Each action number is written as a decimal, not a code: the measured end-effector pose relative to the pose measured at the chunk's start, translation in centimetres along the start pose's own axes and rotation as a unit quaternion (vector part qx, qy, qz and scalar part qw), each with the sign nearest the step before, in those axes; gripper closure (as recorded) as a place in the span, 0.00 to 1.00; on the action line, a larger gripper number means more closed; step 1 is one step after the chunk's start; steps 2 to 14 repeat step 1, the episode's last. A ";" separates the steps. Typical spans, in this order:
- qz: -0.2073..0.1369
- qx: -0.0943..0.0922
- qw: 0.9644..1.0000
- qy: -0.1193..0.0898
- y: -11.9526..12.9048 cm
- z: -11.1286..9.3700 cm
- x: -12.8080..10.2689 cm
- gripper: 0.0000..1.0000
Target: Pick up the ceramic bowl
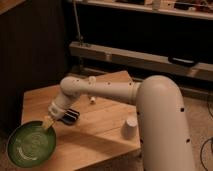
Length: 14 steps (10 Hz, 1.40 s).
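Note:
The ceramic bowl [30,145] is wide, shallow and glossy green with a darker rim. It is at the front left corner of the wooden table [100,132] and reaches past the table's edge. My gripper [49,122] comes down from the white arm [100,92] and is shut on the bowl's upper right rim. A beige fingertip [48,123] shows on the rim. The bowl looks slightly raised and tilted toward the camera.
A small white cup [130,128] stands upside down near the table's right front edge, close to the arm's thick segment. A tiny white object [92,100] lies mid-table. A dark flat item [70,116] lies just right of the gripper. Dark shelving stands behind.

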 end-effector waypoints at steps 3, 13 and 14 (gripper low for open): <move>-0.017 -0.005 1.000 -0.010 0.6 -0.3 -0.3 1.00; -0.017 -0.005 1.000 -0.010 0.6 -0.3 -0.3 1.00; -0.017 -0.005 1.000 -0.010 0.6 -0.3 -0.3 1.00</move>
